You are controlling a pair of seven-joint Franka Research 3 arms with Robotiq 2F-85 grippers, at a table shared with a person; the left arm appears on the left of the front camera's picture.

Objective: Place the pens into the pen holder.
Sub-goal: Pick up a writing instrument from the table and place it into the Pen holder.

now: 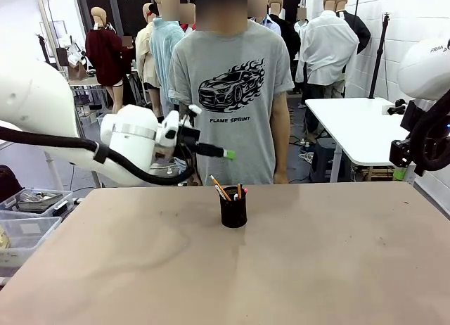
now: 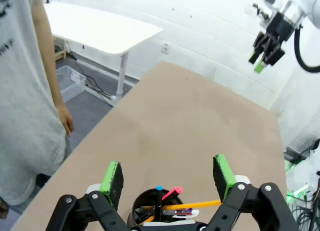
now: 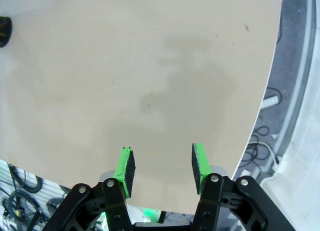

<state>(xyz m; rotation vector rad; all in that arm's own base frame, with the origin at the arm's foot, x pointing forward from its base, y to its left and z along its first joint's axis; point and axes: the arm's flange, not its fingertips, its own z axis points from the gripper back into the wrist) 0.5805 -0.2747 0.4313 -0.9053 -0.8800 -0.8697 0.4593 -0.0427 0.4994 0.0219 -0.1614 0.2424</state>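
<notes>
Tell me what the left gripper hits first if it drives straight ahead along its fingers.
Probably nothing nearby: the open left gripper points above the pen holder, over the bare table; depth is uncertain.

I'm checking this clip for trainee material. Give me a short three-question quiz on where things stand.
1. True or false: the pens stand inside the pen holder.
2. The left gripper is: A) open above the holder, B) shut on a pen.
3. What does the right gripper hold?

Key: 1 true; 2 A; 3 nothing, its pads stand apart over the bare table.
</notes>
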